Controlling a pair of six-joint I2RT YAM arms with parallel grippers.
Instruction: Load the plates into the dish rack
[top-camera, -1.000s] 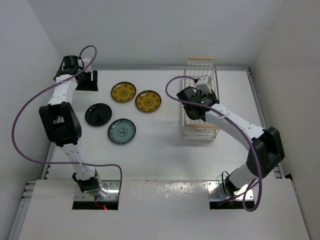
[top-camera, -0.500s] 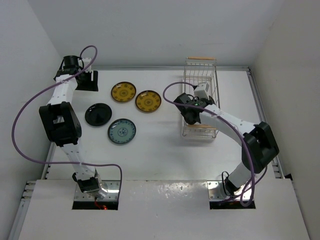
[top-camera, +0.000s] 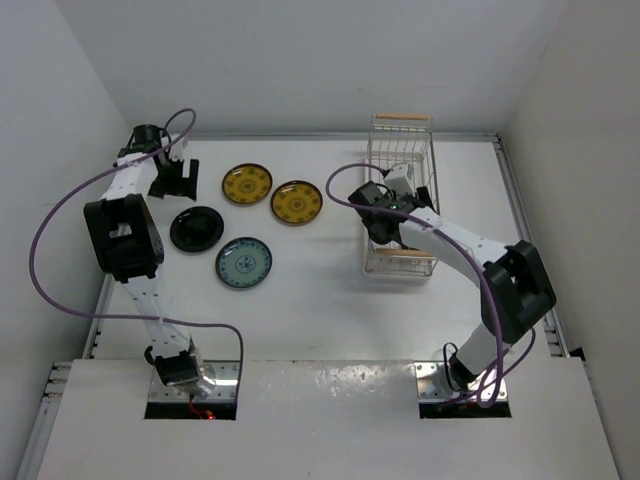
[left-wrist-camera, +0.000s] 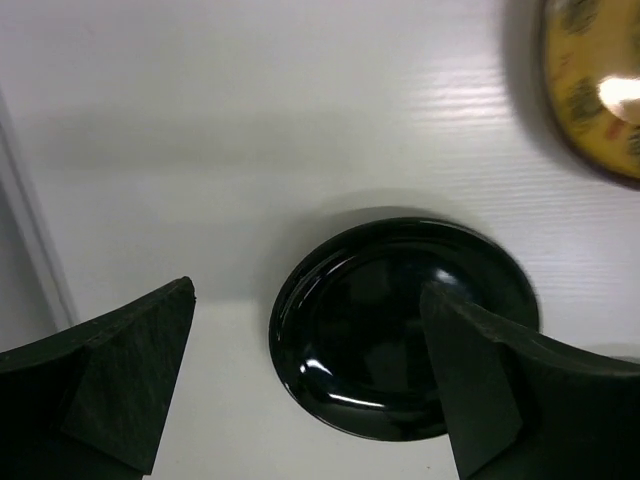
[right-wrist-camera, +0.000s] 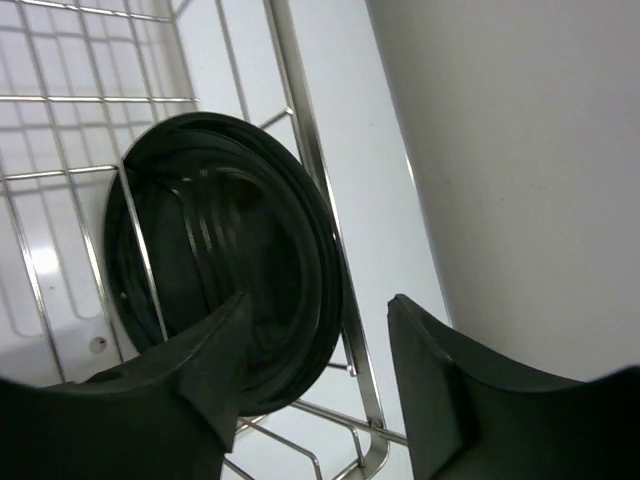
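A glossy black plate (right-wrist-camera: 215, 270) stands on edge inside the wire dish rack (right-wrist-camera: 300, 150), leaning on its wires. My right gripper (right-wrist-camera: 315, 385) is open around the plate's rim, its fingers apart from it. In the top view this gripper (top-camera: 383, 222) hangs over the rack (top-camera: 420, 150). A second black plate (top-camera: 196, 229) lies flat on the table. My left gripper (top-camera: 172, 183) hovers open just behind that plate, empty. Through the left wrist camera the plate (left-wrist-camera: 400, 330) lies between and below the fingertips (left-wrist-camera: 130, 380). Two yellow plates (top-camera: 247, 184) (top-camera: 296, 203) and a teal plate (top-camera: 243, 262) lie flat nearby.
The rack has a wooden handle (top-camera: 402, 118) at its far end and another (top-camera: 404, 256) at its near end. White walls close the table on the left, back and right. A yellow plate's edge (left-wrist-camera: 600, 90) shows at the left wrist view's upper right.
My right gripper has opened and let go of the black plate in the rack. My left gripper has come forward from the back corner toward the black plate and opened wider.
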